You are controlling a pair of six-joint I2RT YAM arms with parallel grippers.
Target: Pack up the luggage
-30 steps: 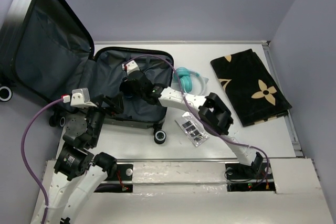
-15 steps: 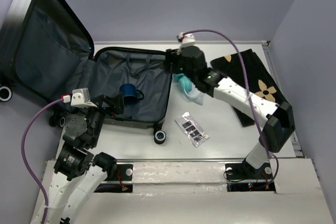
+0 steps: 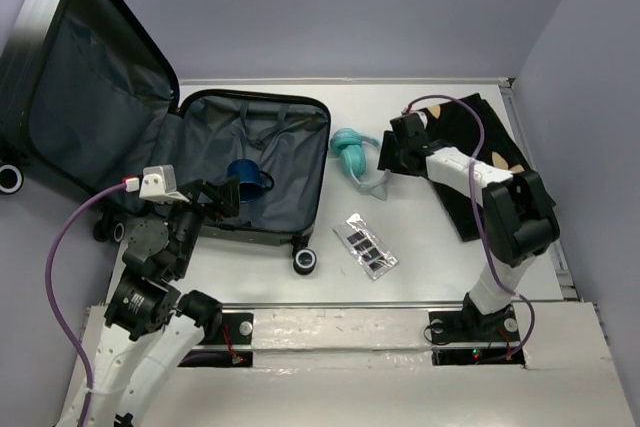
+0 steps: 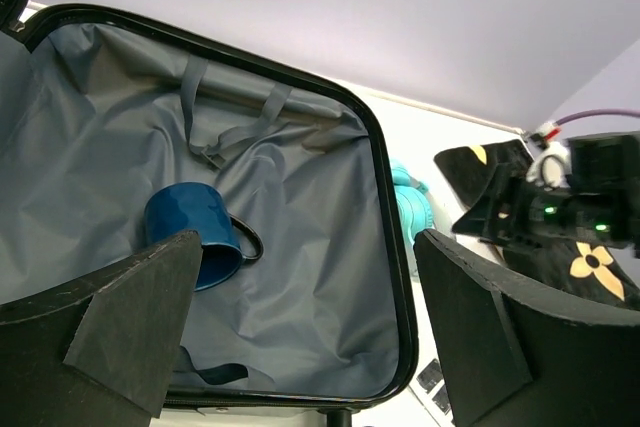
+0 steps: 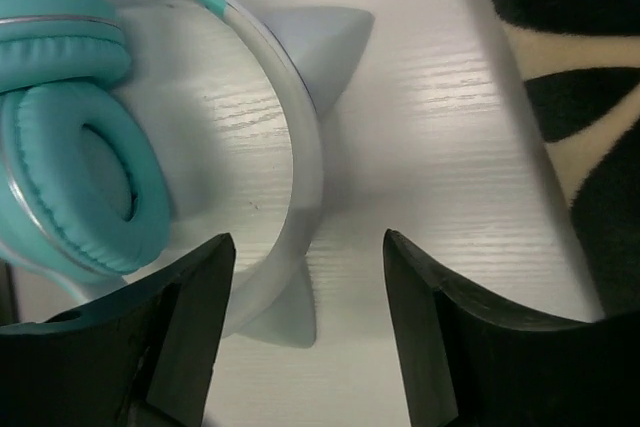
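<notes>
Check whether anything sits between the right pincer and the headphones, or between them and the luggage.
Nothing visible does. The right pincer is open over the headphones; only bare table lies between them and the luggage. A blue mug lies inside.

Left arm (image 3: pixel 140 362): white shell links, black cylindrical joint housings. White camera block (image 3: pixel 158 184) with red tab at wrist. Purple cable (image 3: pixel 47 277) runs from block to base. Right arm (image 3: pixel 455 162): same white links, bulky black elbow housing (image 3: pixel 520 215), second purple cable (image 3: pixel 440 99). Fingers (image 4: pixel 130 317): matte black, broad, wedge-shaped, chamfered faces. Green lights (image 4: pixel 548 212) on right wrist's black housing.
</notes>
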